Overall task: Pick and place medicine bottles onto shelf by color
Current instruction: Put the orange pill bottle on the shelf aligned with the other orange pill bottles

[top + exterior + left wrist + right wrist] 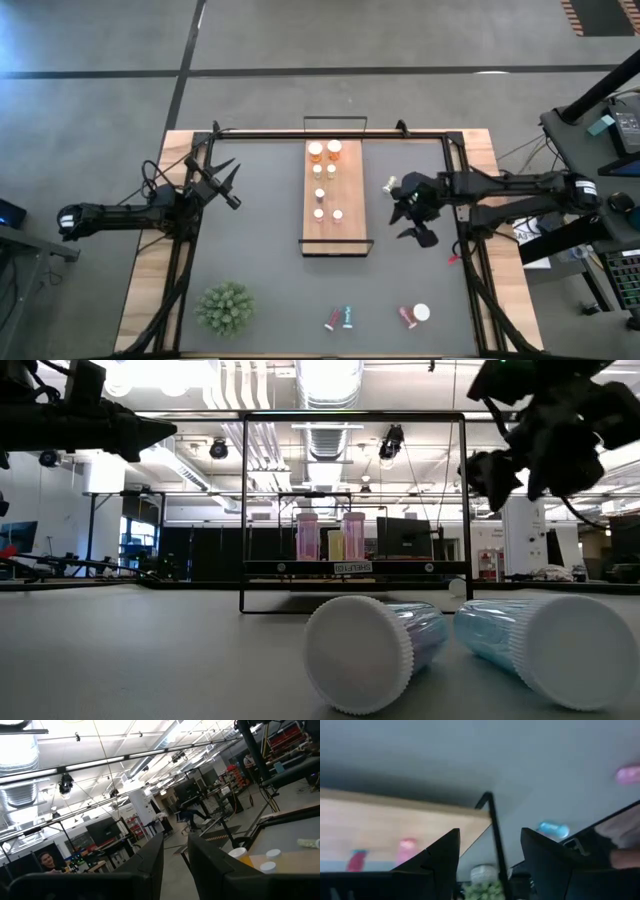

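Two arms raised over a table with a partly filled shelf and five loose bottles.

The left gripper hovers near the table's left edge, fingers spread apart and empty. In front of it stands a green spiky plant. In the table's middle lies the shelf, with medicine bottles standing on its far half: orange ones at the far end, smaller white-capped ones in front of them. Right of the shelf the right gripper hangs with its jaws partly apart and nothing between them. Four bottles lie near the front edge: a pink and a teal one side by side, then a red one beside a white-capped one.
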Available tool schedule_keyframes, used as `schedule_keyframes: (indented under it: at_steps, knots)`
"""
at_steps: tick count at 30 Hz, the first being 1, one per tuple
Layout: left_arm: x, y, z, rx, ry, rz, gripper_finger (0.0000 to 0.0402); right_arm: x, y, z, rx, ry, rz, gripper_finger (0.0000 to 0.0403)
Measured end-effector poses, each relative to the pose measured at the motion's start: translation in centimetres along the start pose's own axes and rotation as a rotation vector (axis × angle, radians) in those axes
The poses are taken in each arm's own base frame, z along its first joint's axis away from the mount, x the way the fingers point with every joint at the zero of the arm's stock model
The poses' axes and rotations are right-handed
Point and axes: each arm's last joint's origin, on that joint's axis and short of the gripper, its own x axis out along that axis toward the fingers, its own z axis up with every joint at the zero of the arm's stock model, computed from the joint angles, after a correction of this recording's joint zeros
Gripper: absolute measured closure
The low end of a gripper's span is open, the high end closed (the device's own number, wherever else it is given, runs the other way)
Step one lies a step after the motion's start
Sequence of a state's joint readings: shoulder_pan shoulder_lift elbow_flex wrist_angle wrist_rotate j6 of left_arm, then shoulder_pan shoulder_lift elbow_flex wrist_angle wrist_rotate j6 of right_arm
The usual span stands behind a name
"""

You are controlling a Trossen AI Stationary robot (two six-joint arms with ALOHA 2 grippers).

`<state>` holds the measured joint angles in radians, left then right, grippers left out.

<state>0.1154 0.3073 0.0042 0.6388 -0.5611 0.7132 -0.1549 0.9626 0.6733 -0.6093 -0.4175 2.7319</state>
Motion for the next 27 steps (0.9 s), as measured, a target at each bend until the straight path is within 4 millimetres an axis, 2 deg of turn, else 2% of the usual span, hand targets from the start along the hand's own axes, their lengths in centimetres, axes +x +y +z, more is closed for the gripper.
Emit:
schedule_keyframes:
  at_steps: [6,16,22,27]
  knots:
    - [0.0,0.0,0.0,0.000,0.000,0.000,0.0330,2.1,-1.4,0.5,-0.084,-0.024,-0.068,0.0202]
    - [0.0,0.0,0.0,0.000,0.000,0.000,0.0330,4.2,-3.3,0.5,-0.143,-0.102,-0.171,0.0202]
    - [0.0,0.0,0.0,0.000,0.000,0.000,0.0330,4.4,-5.5,0.8,-0.105,-0.194,-0.210,0.0202]
    - [0.0,0.0,0.0,0.000,0.000,0.000,0.0330,5.2,-7.8,0.5,-0.182,-0.206,-0.233,0.0202]
